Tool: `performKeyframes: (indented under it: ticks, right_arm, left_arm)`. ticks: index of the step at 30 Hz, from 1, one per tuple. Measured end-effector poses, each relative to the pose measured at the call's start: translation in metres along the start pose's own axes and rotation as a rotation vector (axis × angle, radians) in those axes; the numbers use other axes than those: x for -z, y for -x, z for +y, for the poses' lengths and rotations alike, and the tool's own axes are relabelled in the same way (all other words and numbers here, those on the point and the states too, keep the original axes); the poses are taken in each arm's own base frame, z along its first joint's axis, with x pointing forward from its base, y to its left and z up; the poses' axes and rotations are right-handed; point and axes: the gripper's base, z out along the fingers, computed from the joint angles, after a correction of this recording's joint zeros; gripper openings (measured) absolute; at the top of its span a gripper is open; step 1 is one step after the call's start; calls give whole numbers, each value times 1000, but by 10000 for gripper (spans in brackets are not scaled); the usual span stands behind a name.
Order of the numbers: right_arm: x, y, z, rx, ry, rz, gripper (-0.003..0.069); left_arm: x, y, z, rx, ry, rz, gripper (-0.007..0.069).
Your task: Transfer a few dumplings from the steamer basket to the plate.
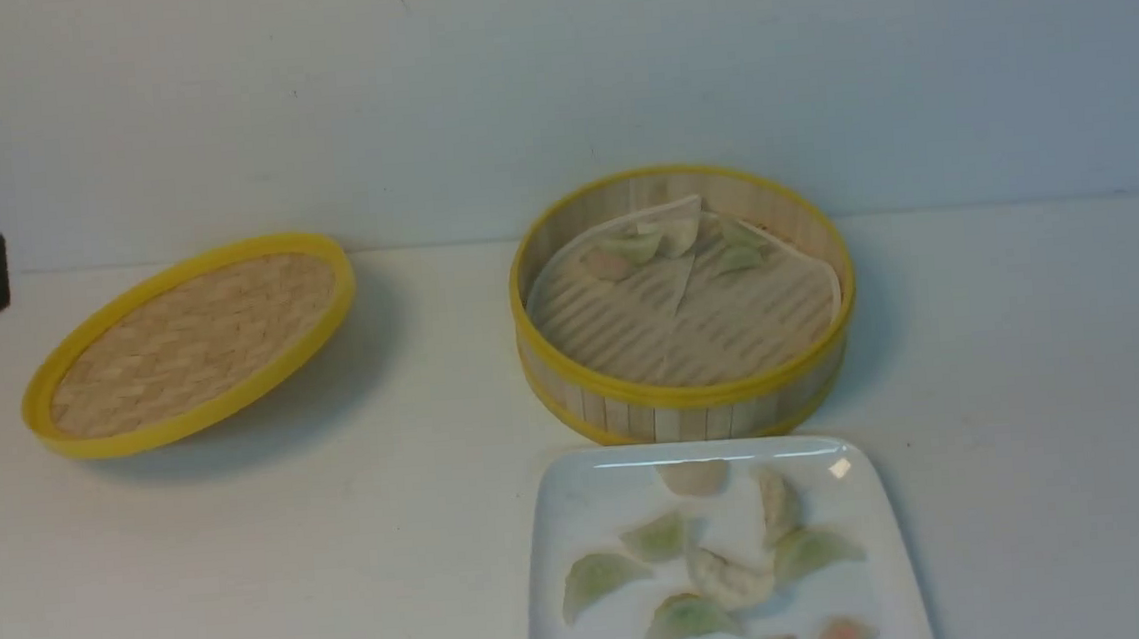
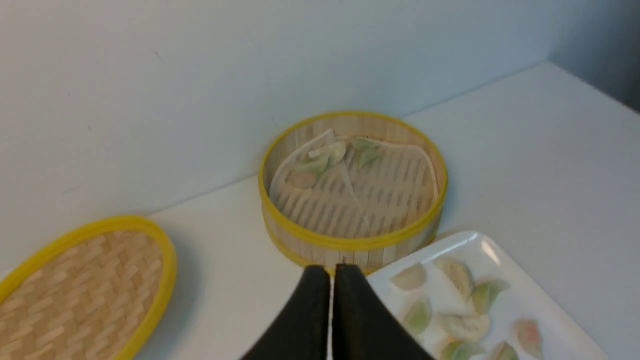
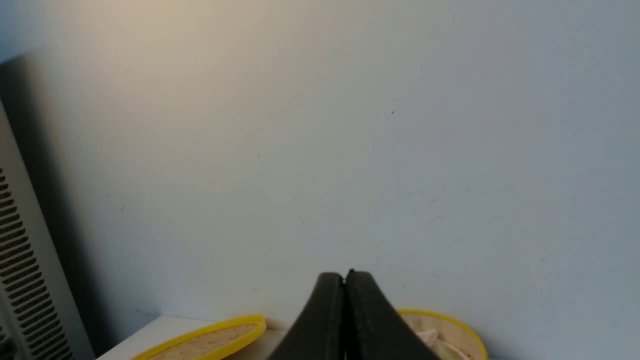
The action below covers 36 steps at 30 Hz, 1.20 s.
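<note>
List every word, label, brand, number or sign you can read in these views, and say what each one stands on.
None: no text can be read in any view.
The steamer basket, woven lid, plate, wall and vented panel bear no writing.
The left end effector and right end effector are plain black, with no label.

Front view: low between the arms, facing the wall (image 1: 553, 80). Left wrist: raised, tilted down. Right wrist: aimed mostly at wall. All three share steamer basket (image 1: 685, 397) and lid (image 1: 190, 346).
</note>
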Motion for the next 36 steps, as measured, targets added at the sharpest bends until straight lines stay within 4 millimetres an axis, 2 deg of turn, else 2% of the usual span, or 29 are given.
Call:
performKeyframes:
  ticks: [5,10,17,24,28,32,36]
  right_arm:
    - [0,0,0,0,0,0,-15]
    - [0,0,0,0,0,0,-15]
    - [0,0,0,0,0,0,-15]
    - [0,0,0,0,0,0,-15]
    - [0,0,0,0,0,-1,-15]
    - [0,0,0,0,0,-1,-15]
    - [0,0,0,0,0,-1,-15]
  left_arm:
    - [4,-31,1,53,-26,-143,-6]
    - [1,-54,3,69,-30,-139,-6]
    - [-10,-71,3,71,-25,-84,-6]
    - [-11,-73,4,49,-17,-85,-6]
    - [-9,-82,9,41,37,-128,-6]
    - [-10,-111,18,51,145,-163,-6]
    - [-13,-151,26,63,268,-191,-6]
